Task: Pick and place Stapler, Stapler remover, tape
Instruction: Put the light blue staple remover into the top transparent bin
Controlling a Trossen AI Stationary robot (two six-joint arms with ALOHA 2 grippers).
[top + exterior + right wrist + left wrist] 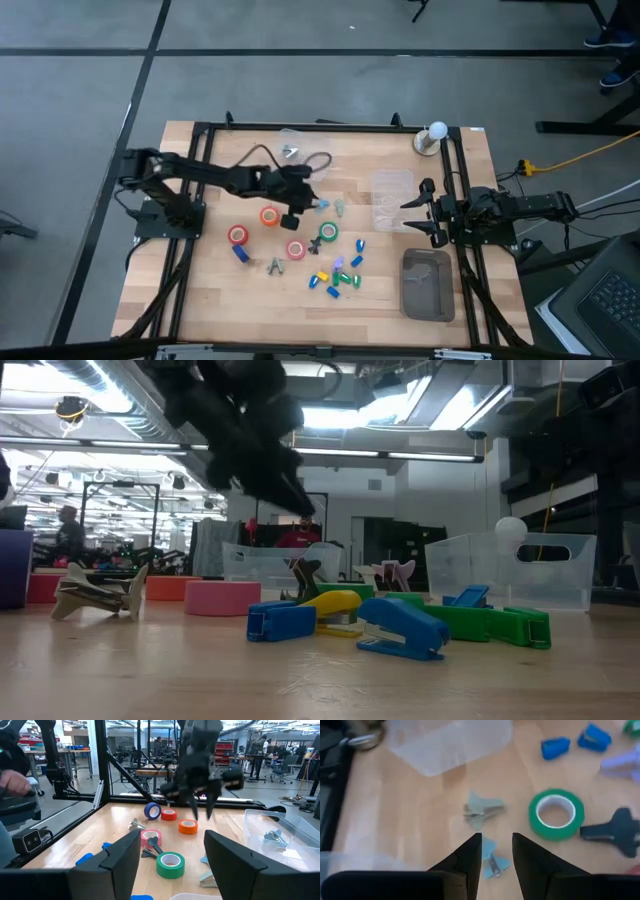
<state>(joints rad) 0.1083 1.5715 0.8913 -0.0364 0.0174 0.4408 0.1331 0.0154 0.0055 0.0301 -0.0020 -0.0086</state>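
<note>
the left gripper (318, 203) hangs above the table (210, 300) just beside the green tape roll (329, 232), toward the table's far edge from it. its fingers (470, 855) stand a little apart with nothing between them, and a pale blue staple remover (491, 861) lies on the wood right under the tips. a second pale staple remover (481, 810) lies a bit farther ahead, with the green roll off to one side of both.

from the green tape roll, the orange tape roll (269, 215) sits toward the left arm, the red roll (238, 235) farther that way, and another red roll (295, 249) lies nearer the front edge. small blue staplers (357, 245) and green staplers (347, 279) are scattered just past the green roll toward the front right.

the right gripper (412, 216) waits at the table's right side, well apart from the green roll, its fingers (120, 857) spread wide and empty beside a clear plastic bin (392, 198).
</note>
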